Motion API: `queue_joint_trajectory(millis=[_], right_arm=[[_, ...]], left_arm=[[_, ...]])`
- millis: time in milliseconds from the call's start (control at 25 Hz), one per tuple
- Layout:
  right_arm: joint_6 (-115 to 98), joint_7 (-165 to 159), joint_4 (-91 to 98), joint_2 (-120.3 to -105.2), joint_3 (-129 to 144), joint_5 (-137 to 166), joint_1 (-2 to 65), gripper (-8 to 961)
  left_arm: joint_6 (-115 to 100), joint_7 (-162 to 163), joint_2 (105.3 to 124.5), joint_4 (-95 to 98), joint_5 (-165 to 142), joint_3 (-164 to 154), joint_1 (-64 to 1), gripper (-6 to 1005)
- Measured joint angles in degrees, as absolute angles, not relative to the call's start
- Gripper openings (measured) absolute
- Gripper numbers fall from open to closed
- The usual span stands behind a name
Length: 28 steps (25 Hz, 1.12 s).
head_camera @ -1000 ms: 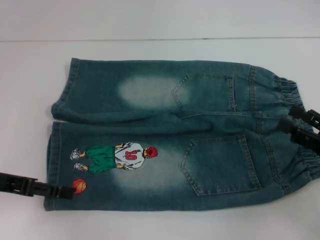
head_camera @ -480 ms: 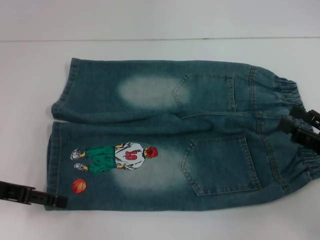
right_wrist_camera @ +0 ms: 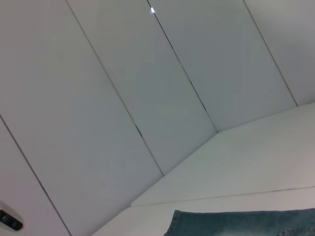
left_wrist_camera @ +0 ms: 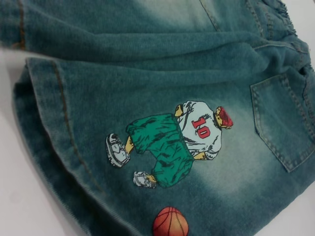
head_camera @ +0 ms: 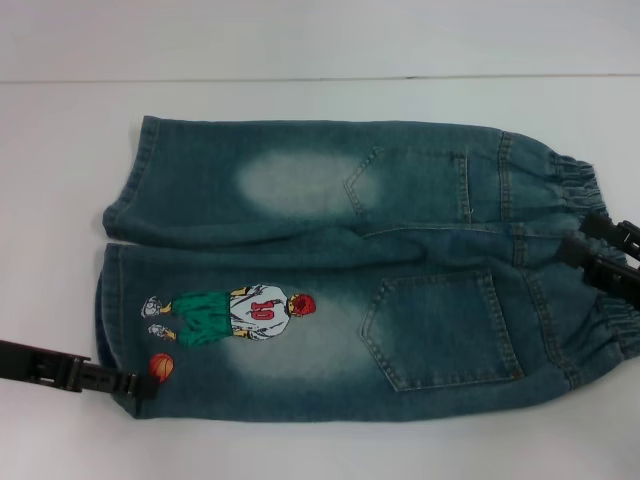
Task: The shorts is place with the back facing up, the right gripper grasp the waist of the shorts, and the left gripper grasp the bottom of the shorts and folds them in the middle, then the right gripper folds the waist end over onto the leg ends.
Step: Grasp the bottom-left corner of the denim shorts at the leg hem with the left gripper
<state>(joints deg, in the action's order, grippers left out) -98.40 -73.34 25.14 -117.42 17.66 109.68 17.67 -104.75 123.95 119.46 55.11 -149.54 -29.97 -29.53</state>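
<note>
The blue denim shorts [head_camera: 330, 270] lie flat on the white table, back pockets up. The leg ends point to the left and the elastic waist to the right. My left gripper [head_camera: 140, 385] is at the near leg's hem, beside the printed basketball [head_camera: 160, 366], wide open; the hem is bunched inward there. My right gripper [head_camera: 588, 246] is held open above the middle of the waistband. The left wrist view shows the near leg [left_wrist_camera: 98, 162] and the printed basketball player [left_wrist_camera: 172, 140]. Only a strip of the shorts [right_wrist_camera: 246, 223] appears in the right wrist view.
The white table [head_camera: 300, 100] runs all round the shorts, with a seam line along the back. Grey wall panels [right_wrist_camera: 147, 98] fill the right wrist view.
My left gripper drew back to the left, then came in again at the near hem. The hem's lower corner has pulled inward and the printed basketball has shifted slightly. The right gripper has hardly moved.
</note>
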Motion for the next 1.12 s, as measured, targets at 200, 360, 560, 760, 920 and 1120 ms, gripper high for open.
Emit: queue_joint_trajectory(millis=[200, 360, 560, 760, 920, 1120], right_arm=[[-98.40, -73.32, 25.14, -117.42, 17.67, 109.68, 17.71, 881], [-98.48, -73.31, 25.13, -117.39, 17.66, 109.68, 17.74, 881], [-98.48, -73.32, 25.13, -117.37, 17.66, 109.68, 17.73, 880], [-98.65, -73.34, 25.13, -117.33, 17.67, 109.68, 17.69, 880], [-98.69, -73.35, 25.14, -117.33, 17.67, 109.69, 17.67, 880], [-98.70, -73.36, 25.13, -117.33, 17.67, 109.69, 17.66, 880]], left_arm=[[-104.11, 123.94, 119.44, 54.77, -149.46, -30.13, -29.52, 905], [-103.35, 123.94, 119.33, 54.06, -149.86, -30.21, -29.47, 907], [-102.56, 124.02, 118.99, 53.19, -149.89, -30.24, -29.31, 907], [-102.54, 124.04, 118.98, 53.13, -149.72, -30.24, -29.30, 907], [-102.47, 123.99, 119.14, 53.13, -149.78, -30.24, -29.69, 907], [-102.30, 123.87, 119.27, 53.13, -149.70, -30.23, -30.36, 908]])
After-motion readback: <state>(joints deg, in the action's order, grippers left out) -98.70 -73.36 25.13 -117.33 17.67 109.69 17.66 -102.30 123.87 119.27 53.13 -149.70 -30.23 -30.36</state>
